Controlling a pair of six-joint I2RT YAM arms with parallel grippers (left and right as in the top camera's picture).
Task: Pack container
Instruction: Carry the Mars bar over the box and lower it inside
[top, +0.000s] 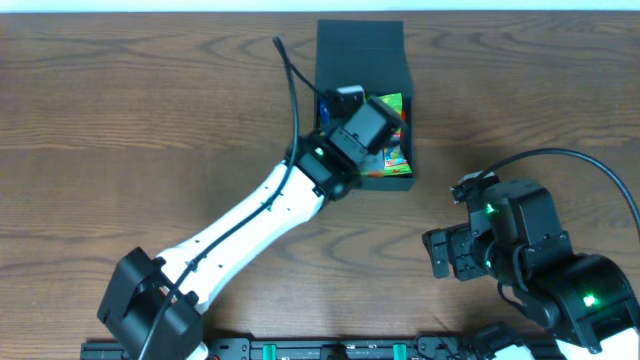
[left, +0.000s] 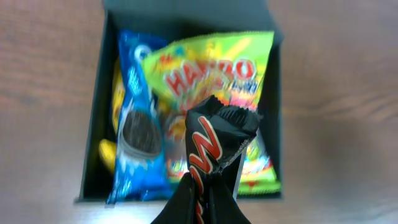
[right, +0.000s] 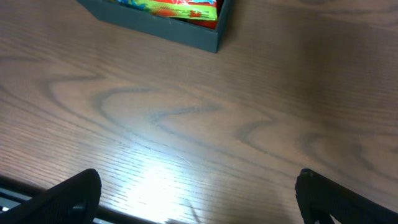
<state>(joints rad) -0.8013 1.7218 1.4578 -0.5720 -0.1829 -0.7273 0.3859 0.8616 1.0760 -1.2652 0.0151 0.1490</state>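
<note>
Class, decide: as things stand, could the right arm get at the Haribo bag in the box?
Probably not cleanly. The open right gripper has bare table between it and the container, but the left gripper hangs over the opening, shut on a chocolate bar above the Haribo bag.

Container (left: 94, 124) was matte dark teal-black, counter (right: 186, 112) showed brown wood grain, gummy bag (left: 211, 68) was yellow-green with red lettering, cookie packet (left: 134, 124) was blue with a black-and-white cookie, chocolate bar (left: 208, 146) wore black with red script, left arm (top: 250, 215) was white
</note>
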